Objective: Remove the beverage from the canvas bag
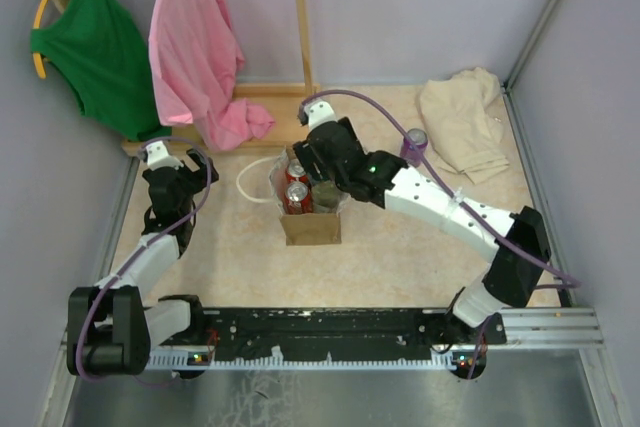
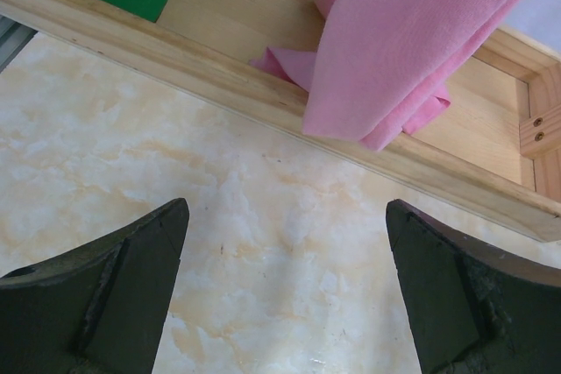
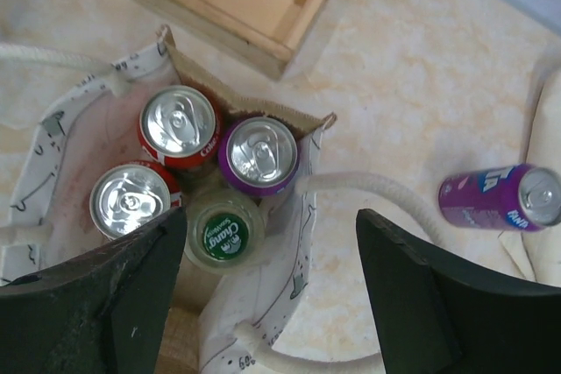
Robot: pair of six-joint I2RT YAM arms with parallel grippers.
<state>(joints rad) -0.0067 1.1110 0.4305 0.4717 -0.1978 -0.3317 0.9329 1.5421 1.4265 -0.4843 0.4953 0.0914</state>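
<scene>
A small, boxy canvas bag [image 1: 312,228] of coarse tan weave stands open at the middle of a marbled cream table [image 2: 263,243], showing its pale printed lining. Packed upright inside, all touching, are two red cans [image 3: 179,125] with shiny silver tops, a purple can [image 3: 258,155] and a green-capped bottle [image 3: 223,236]. Thick white rope handles [image 3: 368,186] loop out onto the table.

The right gripper [image 3: 272,216] hovers over the bag mouth. Its dark jaws are partly apart and grip nothing, and the bottle cap shows between them. A stray violet can [image 3: 500,196] sits just beside a crumpled beige cloth [image 1: 462,122].

The left gripper [image 2: 287,208] is well apart at the left, jaws wide and holding nothing. It is near a wooden frame [image 2: 219,76] draped with a pink garment [image 2: 421,32] and a green garment [image 1: 88,42].
</scene>
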